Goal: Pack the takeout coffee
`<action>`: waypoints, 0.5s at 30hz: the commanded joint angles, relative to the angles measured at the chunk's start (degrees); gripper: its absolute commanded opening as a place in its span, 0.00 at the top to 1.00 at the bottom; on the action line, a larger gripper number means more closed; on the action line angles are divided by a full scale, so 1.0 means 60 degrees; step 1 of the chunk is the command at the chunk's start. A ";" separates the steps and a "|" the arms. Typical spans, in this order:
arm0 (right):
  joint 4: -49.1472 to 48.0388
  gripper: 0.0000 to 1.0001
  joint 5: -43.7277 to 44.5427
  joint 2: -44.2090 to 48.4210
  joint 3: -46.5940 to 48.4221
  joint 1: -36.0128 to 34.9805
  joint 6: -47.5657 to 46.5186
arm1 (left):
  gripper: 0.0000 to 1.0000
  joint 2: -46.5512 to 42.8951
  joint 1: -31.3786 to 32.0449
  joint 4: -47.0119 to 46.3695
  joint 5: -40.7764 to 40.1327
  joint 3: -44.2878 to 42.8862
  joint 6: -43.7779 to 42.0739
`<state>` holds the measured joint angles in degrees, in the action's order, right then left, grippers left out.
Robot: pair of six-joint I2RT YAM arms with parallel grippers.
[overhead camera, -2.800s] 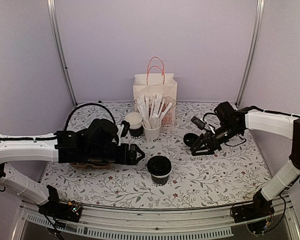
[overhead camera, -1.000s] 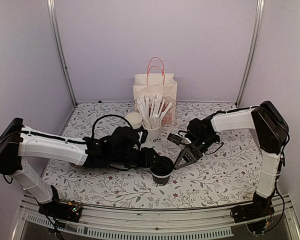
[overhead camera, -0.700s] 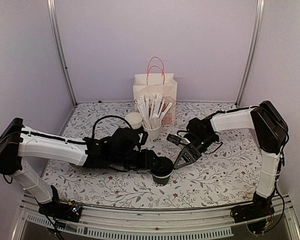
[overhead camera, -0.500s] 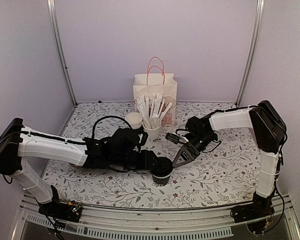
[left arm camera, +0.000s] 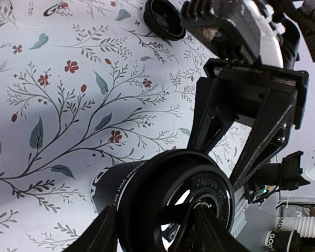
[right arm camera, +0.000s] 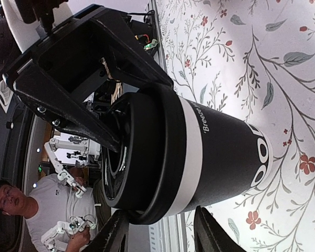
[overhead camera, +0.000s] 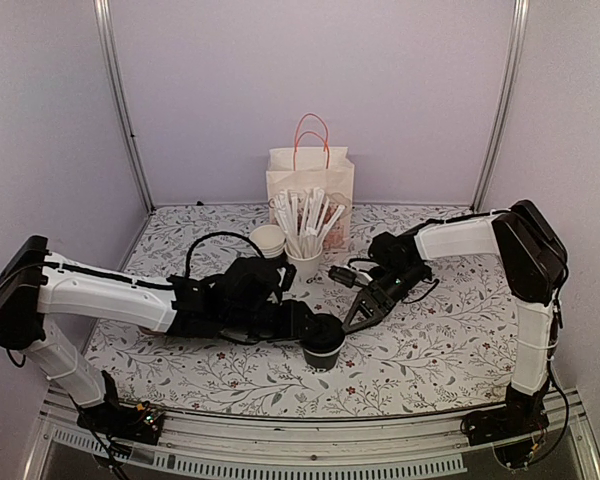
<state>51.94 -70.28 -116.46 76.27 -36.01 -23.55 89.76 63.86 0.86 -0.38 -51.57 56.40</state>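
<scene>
Floral-print table point(overhead camera: 430, 350) carries everything. L arm point(overhead camera: 100, 295) lies low across it from the left edge twd the middle. R arm point(overhead camera: 460, 238) comes in from the right edge, forearm angled down to the same spot. Paper bag point(overhead camera: 310, 185) w/ pink handles stands upright at the far edge, ctr. Just in front of it is a white cup of wrapped sticks point(overhead camera: 304, 262), and just beside that on the left a short stack of white-rimmed cups point(overhead camera: 269, 245).

Takeout coffee point(overhead camera: 323, 345) stands upright approx mid-table left to right, nearer the near edge than the far one and well apart from the bag. Its wall is dark w/ a white band under the black lid point(overhead camera: 323, 328) (lid is on). L gripper point(overhead camera: 305, 325) is at the lid's left side and R gripper point(overhead camera: 350, 322) at its right, both at lid height.

L wrist view: fingers point(left arm camera: 102, 233) part-way apart, lid right ahead btwn them; can't tell if they press on it. R wrist view: fingers point(right arm camera: 113, 233) also part-way apart, lid rim in the gap; contact not clear either.

Loose black lid point(left arm camera: 165, 18) lies flat on the table beyond the cup, near the R gripper's wrist.
</scene>
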 commanded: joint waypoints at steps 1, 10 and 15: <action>-0.0526 0.57 0.1245 -0.0497 -0.0272 -0.0078 0.0594 | 0.50 0.0383 0.0110 -0.0356 0.0427 0.0275 0.0034; -0.1014 0.63 0.3082 -0.0569 -0.0918 -0.0078 0.1474 | 0.51 0.0755 0.0131 -0.0494 0.0738 0.0756 0.0243; -0.1003 0.64 0.2745 -0.0804 -0.0821 -0.0076 0.1337 | 0.53 0.1006 0.0160 -0.0606 0.0966 0.1244 0.0574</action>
<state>50.11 -69.84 -116.57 73.36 -35.57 -15.51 90.91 63.68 -6.17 -0.23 -48.62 57.49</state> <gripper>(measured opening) 0.366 0.485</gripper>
